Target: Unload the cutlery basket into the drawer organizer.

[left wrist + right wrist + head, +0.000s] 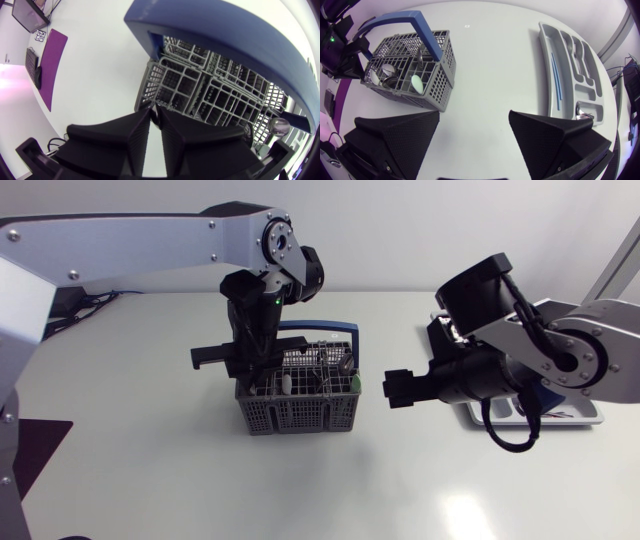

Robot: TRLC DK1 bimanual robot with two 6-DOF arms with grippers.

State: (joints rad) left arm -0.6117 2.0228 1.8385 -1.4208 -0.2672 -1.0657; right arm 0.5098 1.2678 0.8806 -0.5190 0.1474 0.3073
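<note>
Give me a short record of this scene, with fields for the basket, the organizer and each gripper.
basket: grey plastic grid cutlery basket with a blue handle, upright on the white table, cutlery inside
organizer: pale grey drawer organizer tray, holding a thin blue rod and a metal spoon
left gripper: shut, tips at the basket's rim, nothing seen between them
right gripper: open, empty, above the table between basket and organizer

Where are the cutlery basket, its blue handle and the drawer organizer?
cutlery basket (440,85), right wrist view, grey mesh side wall.
blue handle (395,19), right wrist view, top bar.
drawer organizer (546,65), right wrist view, long outer rim.
</note>
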